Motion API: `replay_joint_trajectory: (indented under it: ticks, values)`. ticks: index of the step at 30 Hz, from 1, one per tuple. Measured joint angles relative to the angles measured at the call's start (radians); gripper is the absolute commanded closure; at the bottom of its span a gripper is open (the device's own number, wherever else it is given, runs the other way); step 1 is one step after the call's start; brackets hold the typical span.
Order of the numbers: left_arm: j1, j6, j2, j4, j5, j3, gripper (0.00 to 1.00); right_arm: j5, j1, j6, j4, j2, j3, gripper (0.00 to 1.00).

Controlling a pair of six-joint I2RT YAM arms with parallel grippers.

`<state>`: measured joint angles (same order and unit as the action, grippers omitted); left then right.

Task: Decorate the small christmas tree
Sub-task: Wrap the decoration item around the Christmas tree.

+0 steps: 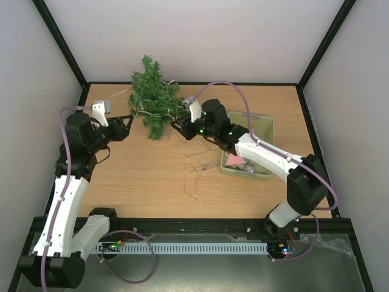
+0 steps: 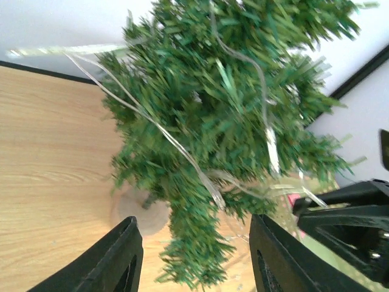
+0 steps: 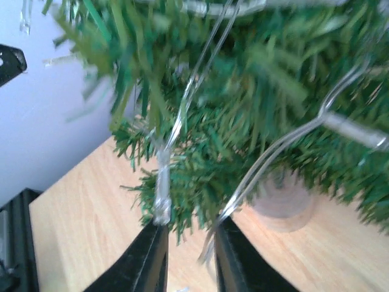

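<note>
The small christmas tree (image 1: 153, 100) stands at the back of the table on a round wooden foot (image 3: 284, 207). A clear wire light string (image 2: 267, 131) hangs over its branches, and loose strands trail on the table (image 1: 194, 173). My left gripper (image 1: 126, 126) is open and empty just left of the tree; in the left wrist view (image 2: 194, 261) the lowest branch hangs between its wide jaws. My right gripper (image 1: 178, 126) is at the tree's lower right. In the right wrist view (image 3: 190, 255) its jaws stand a little apart, with string strands (image 3: 163, 182) against both fingers.
A pale green basket (image 1: 262, 125) sits right of the tree, under the right arm, with a pink item (image 1: 234, 160) and other pieces inside. White walls close in the back and sides. The right gripper shows dark at the right of the left wrist view (image 2: 346, 213).
</note>
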<state>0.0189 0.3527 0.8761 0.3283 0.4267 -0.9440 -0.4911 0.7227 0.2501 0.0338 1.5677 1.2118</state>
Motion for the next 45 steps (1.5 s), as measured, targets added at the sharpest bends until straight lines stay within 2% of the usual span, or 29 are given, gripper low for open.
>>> replay_joint_trajectory:
  ticks: [3,9,13,17,24,33,37,39,42,45]
  values:
    - [0.043,0.029,-0.059,-0.026,0.01,0.063,0.51,-0.022,0.01,0.0,0.037,-0.005,-0.047,0.55]
    - [0.183,0.043,-0.147,-0.048,-0.029,0.135,0.5,0.055,0.013,-0.207,-0.059,-0.108,-0.132,0.38]
    - [0.208,0.028,-0.163,-0.056,-0.065,0.16,0.5,0.103,0.01,-0.375,-0.068,-0.205,-0.213,0.39]
    - [0.208,0.007,-0.186,-0.055,-0.086,0.182,0.49,0.15,-0.013,-0.527,-0.083,-0.207,-0.278,0.46]
    - [0.211,-0.031,-0.276,-0.081,-0.117,0.226,0.48,0.189,-0.096,-0.777,-0.112,-0.045,-0.27,0.51]
    - [0.212,-0.051,-0.328,-0.107,-0.126,0.293,0.48,0.172,-0.101,-0.902,-0.117,0.209,-0.178,0.49]
    - [0.212,-0.054,-0.35,-0.109,-0.129,0.295,0.49,0.184,-0.102,-0.924,-0.116,0.265,-0.157,0.56]
    - [0.212,-0.054,-0.36,-0.109,-0.13,0.295,0.49,0.191,-0.103,-0.929,-0.113,0.279,-0.154,0.68]
    - [0.212,-0.053,-0.367,-0.109,-0.132,0.295,0.5,0.202,-0.104,-0.938,-0.111,0.285,-0.154,0.95]
    - [0.212,-0.045,-0.368,-0.109,-0.131,0.295,0.51,0.214,-0.104,-0.925,-0.111,0.285,-0.149,0.98]
